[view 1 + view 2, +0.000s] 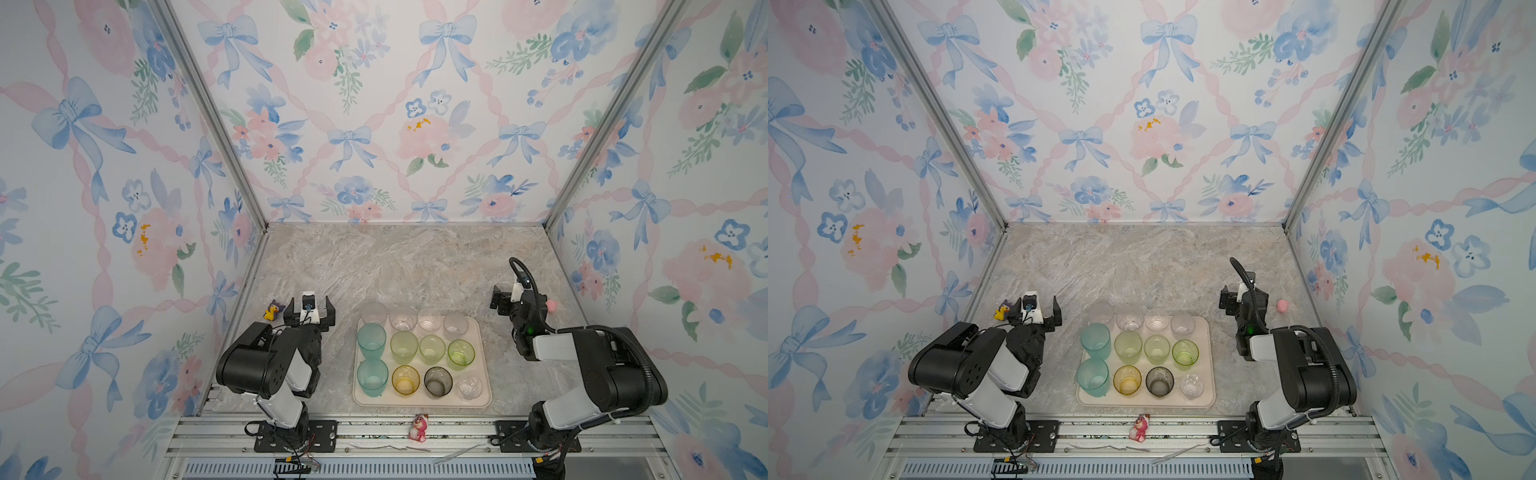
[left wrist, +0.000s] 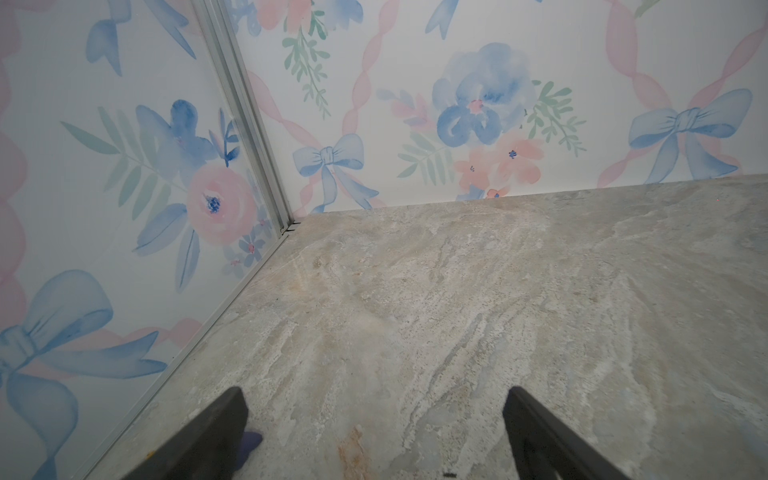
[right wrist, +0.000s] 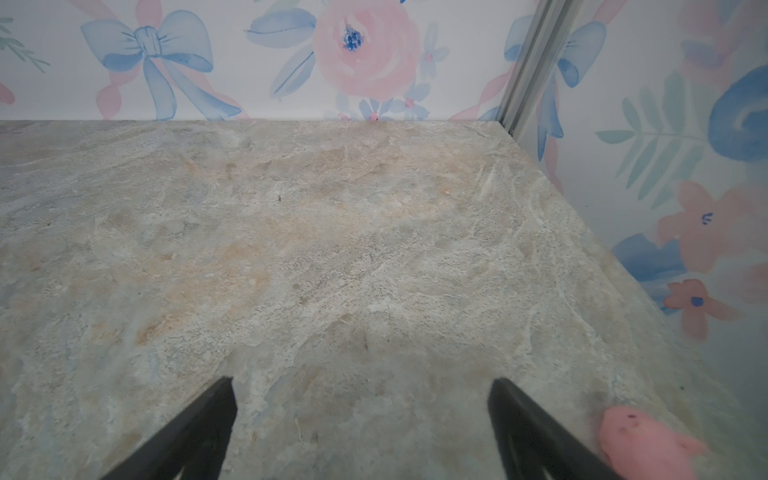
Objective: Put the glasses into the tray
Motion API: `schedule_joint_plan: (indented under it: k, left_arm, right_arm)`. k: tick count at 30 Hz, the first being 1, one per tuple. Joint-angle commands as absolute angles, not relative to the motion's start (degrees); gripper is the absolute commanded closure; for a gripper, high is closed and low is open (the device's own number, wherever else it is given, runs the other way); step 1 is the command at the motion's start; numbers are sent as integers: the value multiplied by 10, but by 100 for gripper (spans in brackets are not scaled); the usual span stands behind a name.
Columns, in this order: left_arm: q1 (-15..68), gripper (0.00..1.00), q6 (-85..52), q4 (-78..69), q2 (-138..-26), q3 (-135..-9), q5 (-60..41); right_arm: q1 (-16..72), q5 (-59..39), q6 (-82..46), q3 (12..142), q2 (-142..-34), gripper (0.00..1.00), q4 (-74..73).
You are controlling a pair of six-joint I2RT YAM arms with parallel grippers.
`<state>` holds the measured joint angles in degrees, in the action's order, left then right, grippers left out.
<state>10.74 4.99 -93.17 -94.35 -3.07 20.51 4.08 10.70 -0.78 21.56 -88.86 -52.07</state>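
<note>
The glasses point(image 1: 432, 349), twelve by count, stand upright in three rows in the tray point(image 1: 415, 402). None shows on the table point(image 1: 395, 266) outside it. The left pincer point(image 2: 374, 397) and right pincer point(image 3: 362, 384) hang spread and empty, well apart from the tray. The task looks finished.

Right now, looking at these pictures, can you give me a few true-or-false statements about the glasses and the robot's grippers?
1. The yellow glass stands in the tray. True.
2. The left gripper holds a teal glass. False: it is open and empty, off to the side of the tray.
3. The grey glass lies tipped over. False: it stands upright in the tray.
4. A duck toy sits on the table by the left gripper. True.
5. The right gripper is open. True.
</note>
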Motion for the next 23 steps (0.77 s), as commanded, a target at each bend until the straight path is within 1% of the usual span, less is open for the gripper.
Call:
schedule_joint_plan:
  k: [1,23]
  left_arm:
    - [110,2,59,-986,-949,-26,200]
    - [105,2,53,-949,-939,-39,197]
  right_arm:
    - [37,103,-5,223,-887,3,-523]
    - [37,103,-5,223,-887,3,-523]
